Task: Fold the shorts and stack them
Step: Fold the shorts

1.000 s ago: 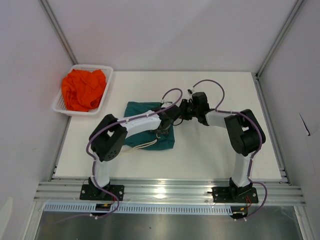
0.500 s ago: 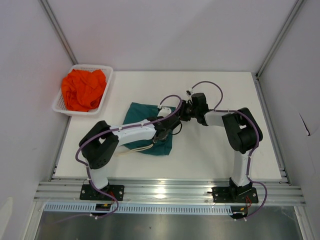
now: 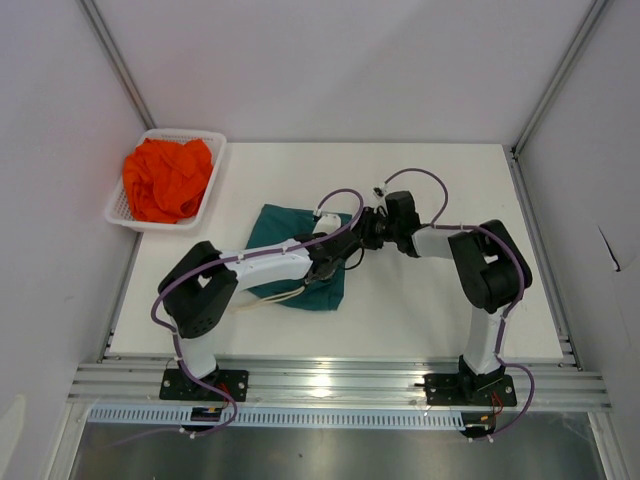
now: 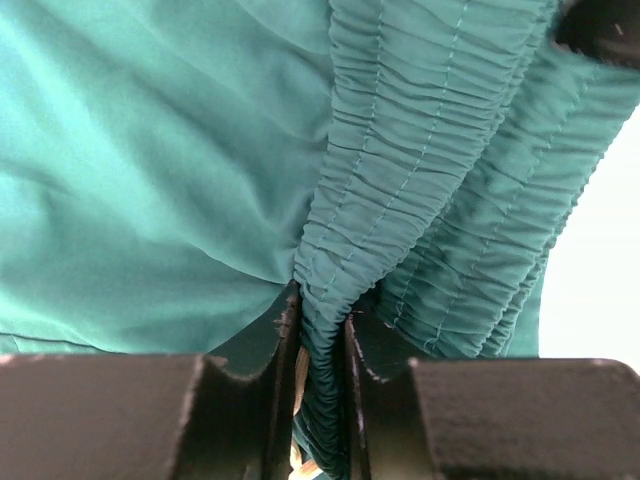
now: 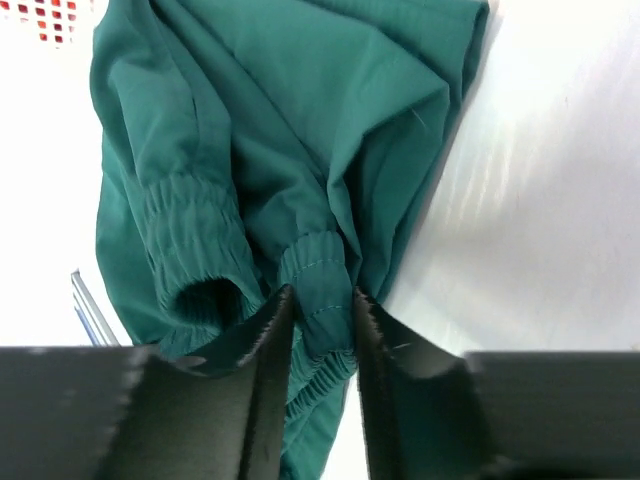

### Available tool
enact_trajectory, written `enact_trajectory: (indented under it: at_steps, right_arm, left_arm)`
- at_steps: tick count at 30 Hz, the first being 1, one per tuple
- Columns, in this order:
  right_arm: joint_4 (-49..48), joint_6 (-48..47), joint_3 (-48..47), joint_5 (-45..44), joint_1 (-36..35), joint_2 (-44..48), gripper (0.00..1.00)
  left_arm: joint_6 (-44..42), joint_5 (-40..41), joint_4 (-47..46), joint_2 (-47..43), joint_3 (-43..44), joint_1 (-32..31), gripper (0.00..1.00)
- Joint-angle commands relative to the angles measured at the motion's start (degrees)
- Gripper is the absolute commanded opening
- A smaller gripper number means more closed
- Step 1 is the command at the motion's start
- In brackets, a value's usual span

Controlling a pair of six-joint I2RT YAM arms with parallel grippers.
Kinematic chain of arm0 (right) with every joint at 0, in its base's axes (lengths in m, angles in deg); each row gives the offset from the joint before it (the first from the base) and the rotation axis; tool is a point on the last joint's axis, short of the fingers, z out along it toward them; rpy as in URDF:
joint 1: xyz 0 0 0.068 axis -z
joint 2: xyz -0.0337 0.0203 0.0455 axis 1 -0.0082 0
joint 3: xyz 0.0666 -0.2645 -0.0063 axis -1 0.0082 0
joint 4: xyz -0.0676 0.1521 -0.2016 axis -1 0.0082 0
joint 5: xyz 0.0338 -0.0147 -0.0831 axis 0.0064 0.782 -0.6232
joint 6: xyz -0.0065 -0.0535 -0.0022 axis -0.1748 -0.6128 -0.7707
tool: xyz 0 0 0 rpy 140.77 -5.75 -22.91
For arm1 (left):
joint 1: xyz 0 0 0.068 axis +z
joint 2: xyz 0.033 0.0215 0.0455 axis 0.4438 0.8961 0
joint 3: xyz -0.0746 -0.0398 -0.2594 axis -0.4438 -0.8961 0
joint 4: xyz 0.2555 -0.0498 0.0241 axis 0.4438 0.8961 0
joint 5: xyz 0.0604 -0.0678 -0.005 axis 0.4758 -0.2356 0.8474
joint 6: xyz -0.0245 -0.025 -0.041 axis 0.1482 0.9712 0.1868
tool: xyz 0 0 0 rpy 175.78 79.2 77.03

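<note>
The dark teal-green shorts [image 3: 283, 228] lie bunched in the middle of the white table. My left gripper [image 3: 325, 268] is shut on their gathered elastic waistband [image 4: 400, 170], which runs between the jaws. My right gripper [image 3: 358, 232] is shut on a fold of the same waistband [image 5: 318, 280] at the shorts' right edge. The two grippers sit close together over the shorts' right side. A pale drawstring [image 3: 262, 298] trails from the near edge. The bright orange shorts [image 3: 167, 178] lie crumpled in the basket at the back left.
The white mesh basket [image 3: 214, 160] stands at the table's far left corner. Grey side walls and metal frame posts enclose the table. Bare white tabletop [image 3: 430, 310] lies to the right of and in front of the shorts.
The left gripper has barely moved; the shorts' right side is still bunched up. The right gripper has dropped slightly toward the fabric.
</note>
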Motion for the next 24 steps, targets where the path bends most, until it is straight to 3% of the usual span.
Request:
enact_trajectory:
  at_steps: [1, 2, 7, 16, 24]
  right_arm:
    - [-1.25, -0.20, 1.50, 1.24, -0.40, 2.74, 0.26]
    - [-1.34, -0.20, 1.50, 1.50, -0.49, 2.65, 0.17]
    - [-0.38, -0.02, -0.25, 2.12, -0.75, 3.09, 0.01]
    - [4.19, -0.81, -6.40, 1.33, -1.98, 4.68, 0.00]
    - [6.92, -0.90, -12.47, 1.50, -2.16, 2.75, 0.00]
  left_arm:
    - [1.86, 2.39, -1.19, -0.78, 0.95, -0.15, 0.20]
    - [1.77, 2.48, -1.28, -0.95, 1.04, -0.15, 0.20]
    - [1.16, 4.14, -0.84, -2.97, 0.51, -0.24, 0.16]
    - [-1.04, 11.35, 0.30, -7.28, -0.54, -2.61, 0.06]
    - [-2.00, 15.75, 0.40, -8.95, -2.12, -4.90, 0.04]
